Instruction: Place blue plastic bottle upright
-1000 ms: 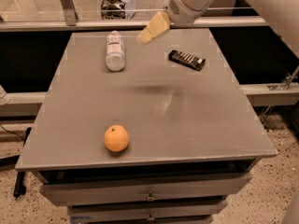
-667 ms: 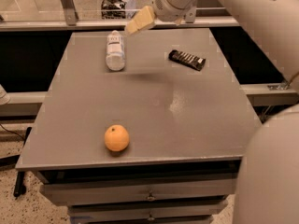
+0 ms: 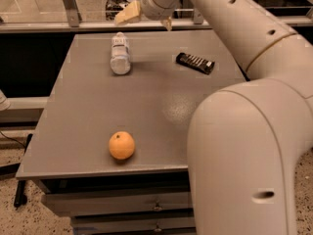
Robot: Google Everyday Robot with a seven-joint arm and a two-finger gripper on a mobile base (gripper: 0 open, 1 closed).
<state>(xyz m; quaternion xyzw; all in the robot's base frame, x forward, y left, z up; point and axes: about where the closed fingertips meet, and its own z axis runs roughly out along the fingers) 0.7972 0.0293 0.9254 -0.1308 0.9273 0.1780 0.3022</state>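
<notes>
An orange (image 3: 122,145) near the grey table's (image 3: 88,106) front edge, a dark ribbed bar (image 3: 195,62) far back right

Cream-white robot arm (image 3: 244,146) of thick rounded segments, its shell dotted with small dark holes, ending in a gripper (image 3: 143,22) with two spread tan fingers (image 3: 128,13) above the grey table's (image 3: 98,106) far edge.

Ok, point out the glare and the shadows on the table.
Camera view: a pale sheen lies on the table right of centre, next to the arm. A small dark shadow sits under the orange, and there is faint darkening right of the lying bottle. The gripper hangs above the far edge and casts no clear shadow.
</notes>
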